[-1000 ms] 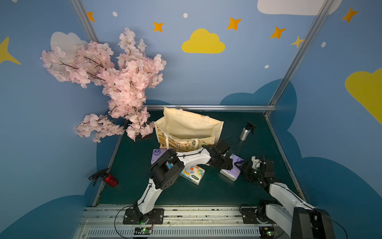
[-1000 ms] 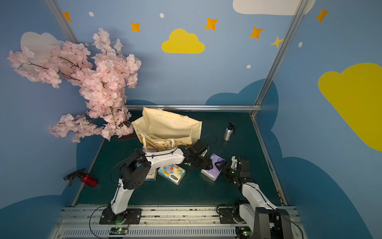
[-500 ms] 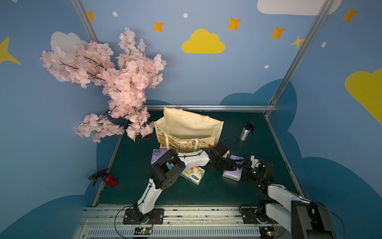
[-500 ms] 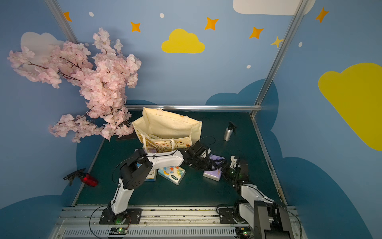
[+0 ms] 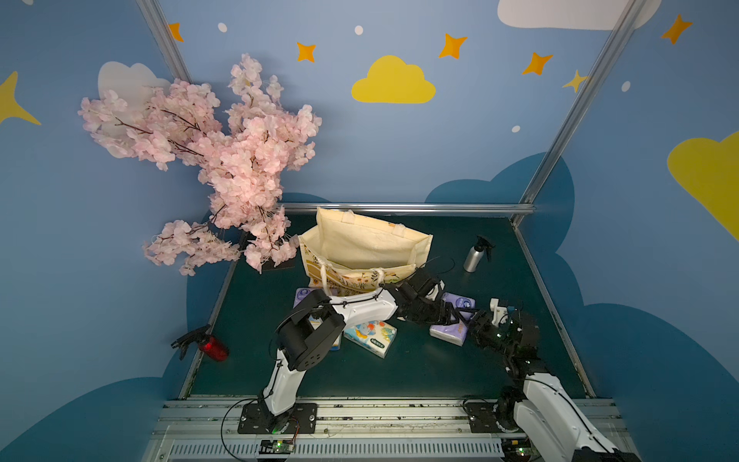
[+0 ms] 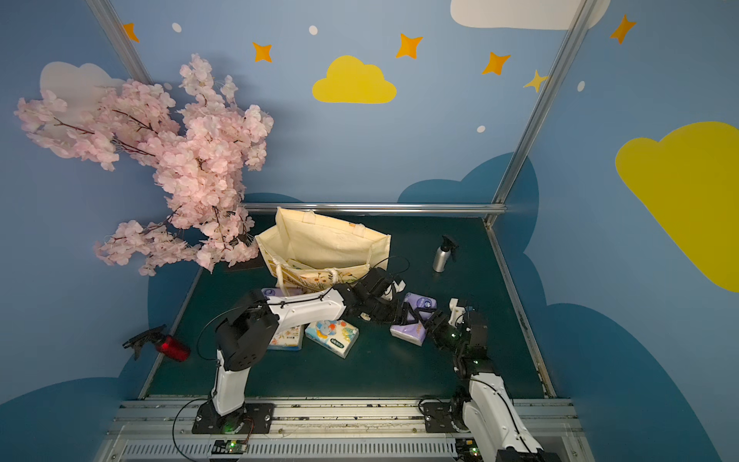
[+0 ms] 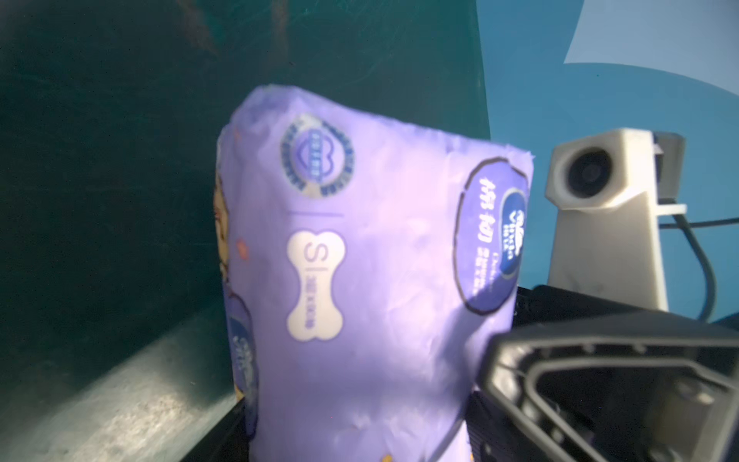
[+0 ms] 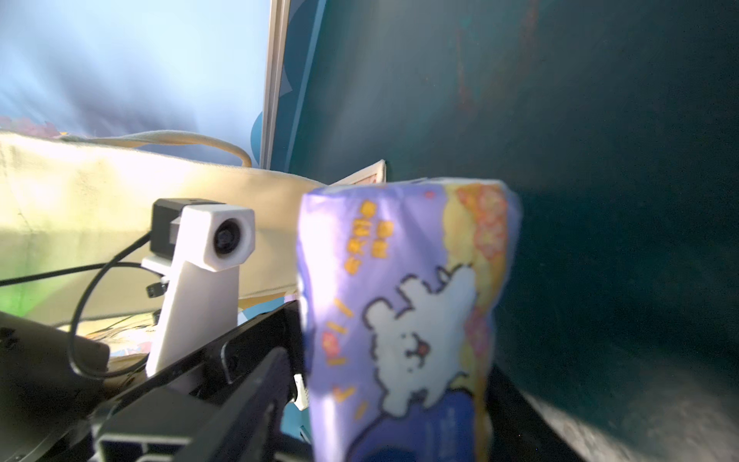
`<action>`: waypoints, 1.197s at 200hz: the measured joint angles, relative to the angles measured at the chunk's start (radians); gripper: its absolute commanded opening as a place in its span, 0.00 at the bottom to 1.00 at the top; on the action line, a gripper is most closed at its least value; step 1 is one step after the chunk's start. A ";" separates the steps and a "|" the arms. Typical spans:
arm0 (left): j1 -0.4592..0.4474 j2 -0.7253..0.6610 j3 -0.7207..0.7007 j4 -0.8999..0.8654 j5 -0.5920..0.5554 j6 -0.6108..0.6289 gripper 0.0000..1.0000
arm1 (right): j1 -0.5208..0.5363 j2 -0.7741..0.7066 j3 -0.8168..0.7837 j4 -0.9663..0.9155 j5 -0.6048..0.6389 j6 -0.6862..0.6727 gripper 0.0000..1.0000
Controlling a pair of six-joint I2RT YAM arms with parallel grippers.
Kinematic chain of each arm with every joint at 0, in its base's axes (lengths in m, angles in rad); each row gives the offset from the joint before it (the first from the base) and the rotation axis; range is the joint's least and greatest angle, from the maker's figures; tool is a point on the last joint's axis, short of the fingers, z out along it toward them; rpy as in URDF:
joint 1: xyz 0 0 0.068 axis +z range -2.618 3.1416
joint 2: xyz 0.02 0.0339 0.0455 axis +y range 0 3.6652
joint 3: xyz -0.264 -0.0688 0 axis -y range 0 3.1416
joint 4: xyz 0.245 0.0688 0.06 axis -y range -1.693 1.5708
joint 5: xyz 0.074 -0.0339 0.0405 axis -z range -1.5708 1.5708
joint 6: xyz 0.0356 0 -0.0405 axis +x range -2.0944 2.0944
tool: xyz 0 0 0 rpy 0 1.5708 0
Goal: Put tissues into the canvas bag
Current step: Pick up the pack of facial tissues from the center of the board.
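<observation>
Purple plastic wrap with a white cartoon animal marks the purple pack (image 5: pixel 450 330), right of centre in the lower half of both top views, caught between two arms that meet over the green mat (image 5: pixel 400 380). The left gripper (image 5: pixel 443 314) reaches in from the left of the frame and has the pack pinched at one end. In the left wrist view the pack (image 7: pixel 360 260) rises out of its jaws and narrows where it is squeezed. The right gripper (image 5: pixel 474 325) enters from the lower right with its fingers around the opposite end, but whether they have bitten down cannot be told. Whether the pack rests on the mat or hangs just above it is also unclear.

The canvas bag (image 5: pixel 360 244) stands open at frame centre, up and to the left of the pack and apart from it, a rope handle (image 5: pixel 378 276) draped over its near wall. A cartoon-print pack (image 5: pixel 372 336) lies just below the left forearm, with a second purple pack (image 5: pixel 304 296) and a floral pack (image 6: pixel 286 338) further left, all outside the bag.

Several hazards look likely. The soft, slippery pack could drop if one gripper lets go before the other holds. The wrap could stretch if both pull. The closely set fingers could knock together, or the pack could snag on the sagging bag wall.
</observation>
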 measured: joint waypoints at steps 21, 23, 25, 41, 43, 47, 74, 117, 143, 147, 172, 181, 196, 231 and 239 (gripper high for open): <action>0.000 -0.012 -0.016 0.005 0.000 0.003 0.82 | 0.000 0.007 0.011 -0.034 -0.002 -0.010 0.57; 0.000 -0.013 -0.017 0.006 0.000 0.003 0.82 | 0.000 0.007 0.011 -0.037 -0.002 -0.010 0.56; 0.000 -0.013 -0.019 0.007 0.000 0.003 0.82 | 0.000 0.007 0.011 -0.038 -0.002 -0.011 0.55; 0.000 -0.021 -0.026 0.008 0.000 0.003 0.82 | 0.000 0.006 0.020 -0.062 -0.007 -0.021 0.49; 0.000 -0.021 -0.026 0.008 0.000 0.002 0.82 | 0.000 0.006 0.022 -0.066 -0.008 -0.020 0.48; 0.000 -0.023 -0.026 0.008 0.000 0.003 0.82 | 0.000 0.006 0.025 -0.071 -0.008 -0.021 0.46; 0.003 -0.037 -0.027 0.014 -0.005 0.003 0.82 | -0.010 0.002 0.047 -0.093 -0.021 -0.037 0.36; 0.006 -0.106 -0.040 0.007 -0.034 0.016 0.83 | -0.032 0.003 0.086 -0.126 -0.062 -0.044 0.34; 0.008 -0.166 -0.041 -0.001 -0.061 0.032 0.84 | -0.052 0.003 0.113 -0.145 -0.082 -0.055 0.34; 0.008 -0.177 -0.041 -0.002 -0.065 0.036 0.84 | -0.056 0.002 0.117 -0.153 -0.085 -0.057 0.34; 0.007 -0.257 -0.053 -0.006 -0.104 0.054 0.85 | -0.080 -0.013 0.165 -0.230 -0.103 -0.076 0.35; 0.007 -0.291 -0.067 -0.010 -0.117 0.058 0.84 | -0.091 -0.025 0.191 -0.257 -0.108 -0.084 0.34; 0.005 -0.343 -0.101 -0.013 -0.137 0.062 0.85 | -0.118 -0.050 0.236 -0.290 -0.124 -0.094 0.34; -0.020 -0.454 -0.201 -0.040 -0.204 0.070 0.88 | -0.176 -0.068 0.339 -0.349 -0.165 -0.117 0.35; -0.029 -0.481 -0.220 -0.053 -0.230 0.075 0.89 | -0.184 -0.063 0.369 -0.368 -0.172 -0.125 0.35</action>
